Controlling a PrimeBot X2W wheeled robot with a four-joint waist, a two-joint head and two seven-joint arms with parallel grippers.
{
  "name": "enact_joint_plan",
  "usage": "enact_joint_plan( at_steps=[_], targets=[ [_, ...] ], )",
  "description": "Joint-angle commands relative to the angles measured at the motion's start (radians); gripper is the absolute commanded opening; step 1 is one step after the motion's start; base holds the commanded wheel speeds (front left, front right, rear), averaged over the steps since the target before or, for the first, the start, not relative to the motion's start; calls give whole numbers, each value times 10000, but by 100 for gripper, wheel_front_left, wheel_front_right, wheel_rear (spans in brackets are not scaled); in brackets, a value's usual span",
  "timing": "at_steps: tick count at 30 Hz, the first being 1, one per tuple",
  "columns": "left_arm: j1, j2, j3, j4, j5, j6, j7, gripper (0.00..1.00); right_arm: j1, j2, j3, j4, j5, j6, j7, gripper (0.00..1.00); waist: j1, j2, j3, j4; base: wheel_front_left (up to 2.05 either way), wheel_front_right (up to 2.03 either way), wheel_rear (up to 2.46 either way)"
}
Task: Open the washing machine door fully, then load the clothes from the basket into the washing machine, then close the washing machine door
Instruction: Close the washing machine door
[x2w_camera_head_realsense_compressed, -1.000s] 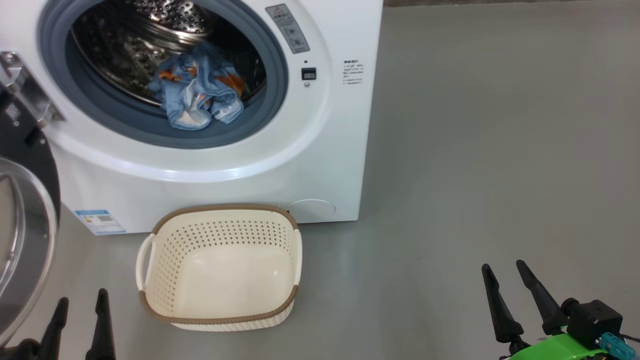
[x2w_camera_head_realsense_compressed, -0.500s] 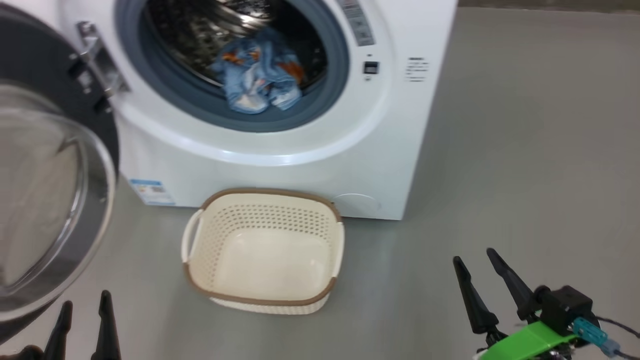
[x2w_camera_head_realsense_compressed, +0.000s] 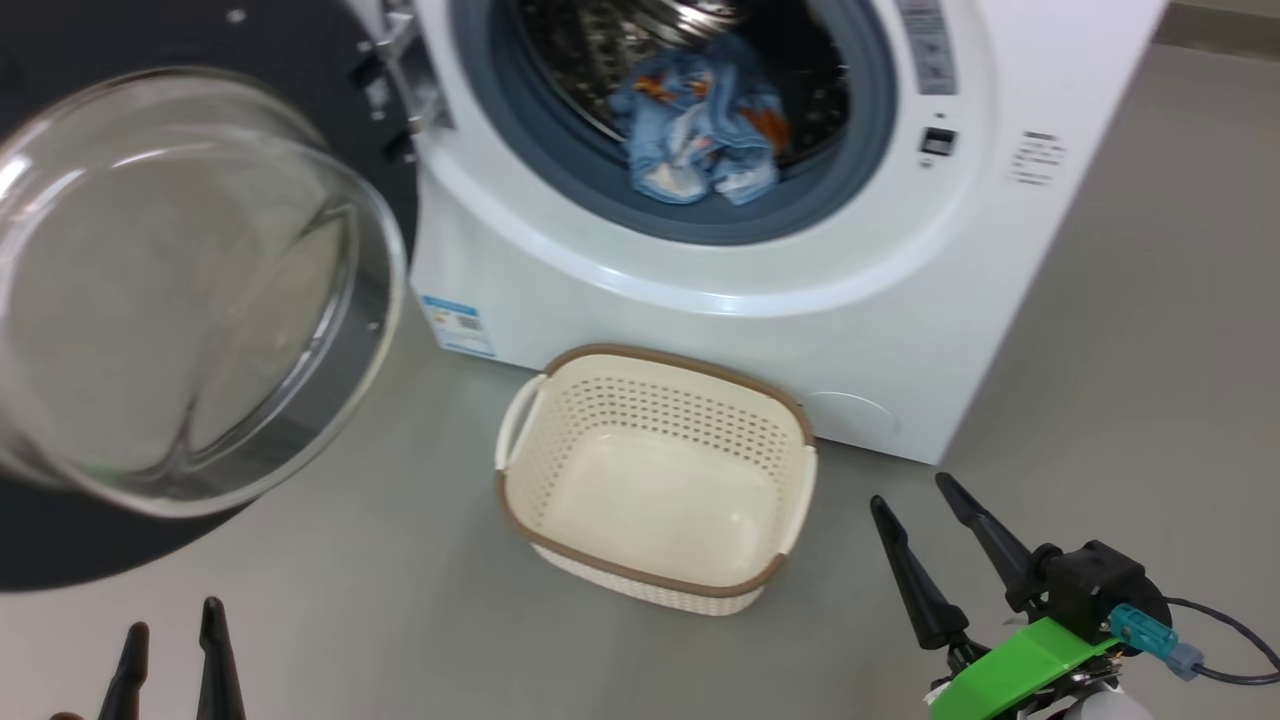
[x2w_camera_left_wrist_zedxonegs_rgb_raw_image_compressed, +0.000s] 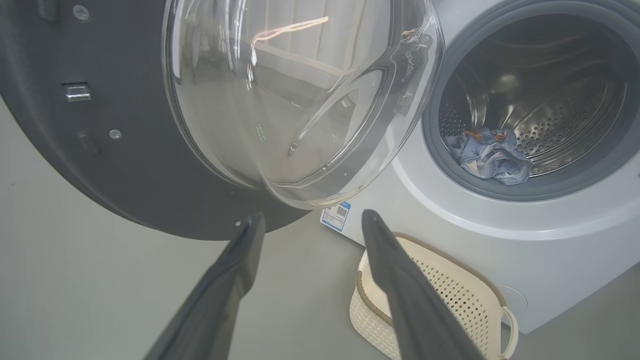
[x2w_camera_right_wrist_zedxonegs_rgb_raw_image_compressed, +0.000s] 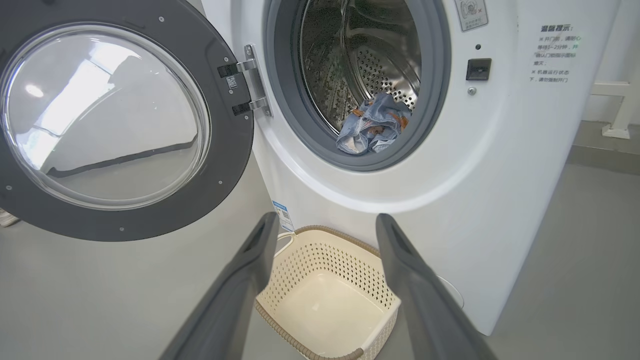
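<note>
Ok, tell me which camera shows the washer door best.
Right wrist view: the door shows nearly whole, hinge included. Head view crops the door at left and top; left wrist view, close up, cuts its top.

From here I count one washing machine (x2w_camera_head_realsense_compressed: 700, 300), one door (x2w_camera_head_realsense_compressed: 190, 290), one basket (x2w_camera_head_realsense_compressed: 660, 420) and one bundle of clothes (x2w_camera_head_realsense_compressed: 700, 135).

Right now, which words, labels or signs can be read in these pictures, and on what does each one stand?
"温馨提示:" heads the printed notice on the washing machine front; its smaller lines are too small to read.
Blue label sticker, low on the front: blurred, unreadable.
Grey warning sticker, high on the front: too small to read.
</note>
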Motion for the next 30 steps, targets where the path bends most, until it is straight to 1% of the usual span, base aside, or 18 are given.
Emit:
enact_joint_plan(
  at_steps=[1, 7, 12, 28, 29, 30],
  targets=[
    [-114, 124, 386, -295, -21, 15, -63, 100, -332, -45, 285, -182, 70, 16, -120, 100, 0, -1, -32, 623, 0, 0, 0],
    [-108, 46, 386, -288, -8, 15, -63, 100, -499, -57, 584, -70, 121, 16, -120, 100, 0, -1, -57, 1173, 0, 0, 0],
    [-65, -16, 435, -289, 48, 15, -63, 100, -500, -49, 646, -23, 169, 16, -120, 100, 0, -1, -131, 1501, 0, 0, 0],
    [16, -145, 582, -327, 167, 15, -63, 100, -395, -22, 770, 14, 236, 16, -120, 100, 0, -1, -242, 1927, 0, 0, 0],
    [8, -150, 597, -341, 145, 15, -63, 93, -387, -19, 768, 8, 235, 16, -120, 100, 0, -1, -240, 1937, 0, 0, 0],
    [-12, -141, 615, -385, 127, 15, -63, 66, -377, -9, 767, 4, 238, 16, -120, 100, 0, -1, -237, 1943, 0, 0, 0]
  ],
)
